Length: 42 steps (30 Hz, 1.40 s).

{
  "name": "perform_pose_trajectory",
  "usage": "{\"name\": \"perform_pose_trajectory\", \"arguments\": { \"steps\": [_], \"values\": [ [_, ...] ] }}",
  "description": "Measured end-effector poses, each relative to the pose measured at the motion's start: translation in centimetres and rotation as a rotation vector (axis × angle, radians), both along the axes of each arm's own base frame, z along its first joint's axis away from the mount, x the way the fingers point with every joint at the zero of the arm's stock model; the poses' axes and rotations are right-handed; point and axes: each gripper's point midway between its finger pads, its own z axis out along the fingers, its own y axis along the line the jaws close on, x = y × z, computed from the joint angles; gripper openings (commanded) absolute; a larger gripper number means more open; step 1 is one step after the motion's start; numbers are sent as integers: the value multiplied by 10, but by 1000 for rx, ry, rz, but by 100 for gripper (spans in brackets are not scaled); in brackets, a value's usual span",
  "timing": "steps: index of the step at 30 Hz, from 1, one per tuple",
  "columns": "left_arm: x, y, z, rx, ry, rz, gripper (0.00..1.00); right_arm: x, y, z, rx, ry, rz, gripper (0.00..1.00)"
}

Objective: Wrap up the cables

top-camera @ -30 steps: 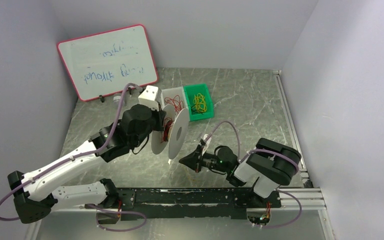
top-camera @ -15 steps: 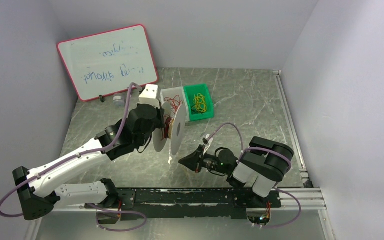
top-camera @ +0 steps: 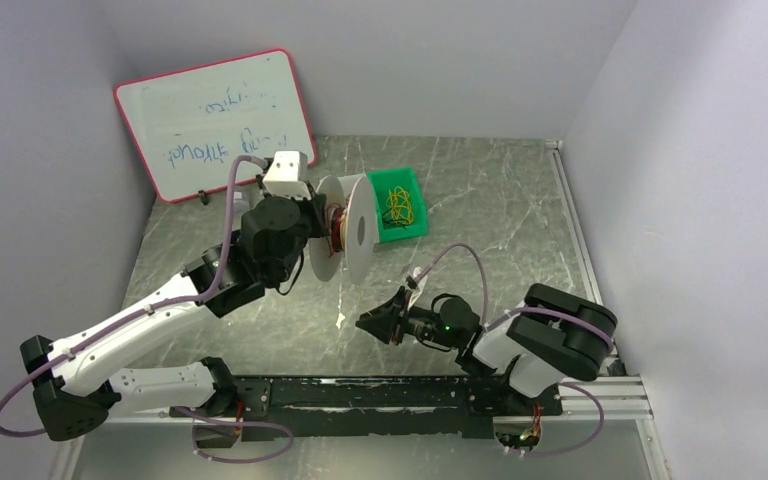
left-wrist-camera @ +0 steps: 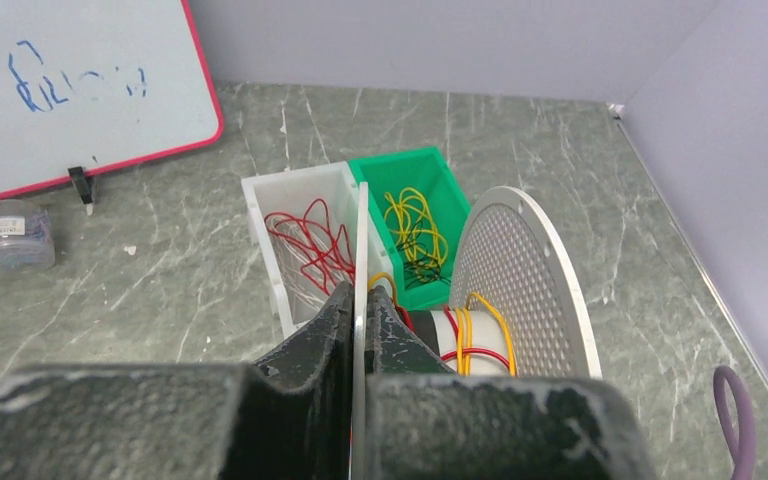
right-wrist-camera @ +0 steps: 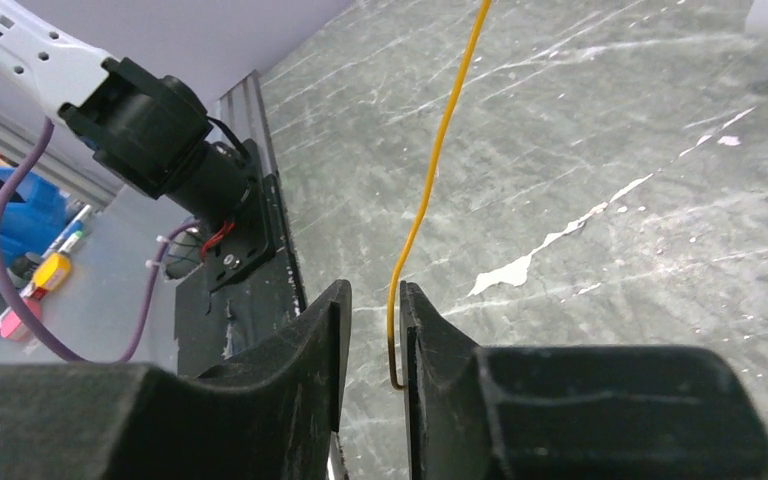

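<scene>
Cable (right-wrist-camera: 430, 190) rises from between right fingers (right-wrist-camera: 310, 335), its far end cut off.

The desk (top-camera: 500, 210) lies open along its far and right sides, but the whiteboard (top-camera: 215, 120) and jar (left-wrist-camera: 15, 233) crowd the far left corner, the white bin (left-wrist-camera: 300, 181) and green bin (left-wrist-camera: 400, 168) sit just behind the raised spool (top-camera: 352, 258), and a yellow cable (right-wrist-camera: 432, 180) runs up from the right claw (right-wrist-camera: 372, 295).

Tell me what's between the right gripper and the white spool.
A thin yellow cable runs from between the right gripper's fingers toward the white spool, over bare tabletop; the right wrist view shows it.
</scene>
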Motion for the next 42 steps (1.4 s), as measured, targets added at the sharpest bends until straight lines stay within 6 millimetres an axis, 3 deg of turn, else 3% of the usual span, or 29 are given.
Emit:
{"name": "perform_pose_trajectory", "arguments": {
  "steps": [5, 11, 18, 26, 32, 42],
  "values": [
    [1, 2, 10, -7, -23, 8, 7, 7, -2, 6, -32, -47, -32, 0],
    [4, 10, 12, 25, -39, 46, 7, 9, -3, 10, -76, -85, -44, 0],
    [16, 17, 13, 65, -44, 148, 7, -14, 12, 17, -134, -117, 10, 0],
    [31, 18, -21, 185, -7, 259, 7, -28, 38, 76, -164, -202, 25, 0],
    [31, 22, -39, 224, 11, 281, 7, -14, 44, 119, -238, -255, -34, 0],
    [21, 28, -83, 266, 75, 279, 7, 21, 29, 138, -463, -347, -177, 0]
  ]
}}
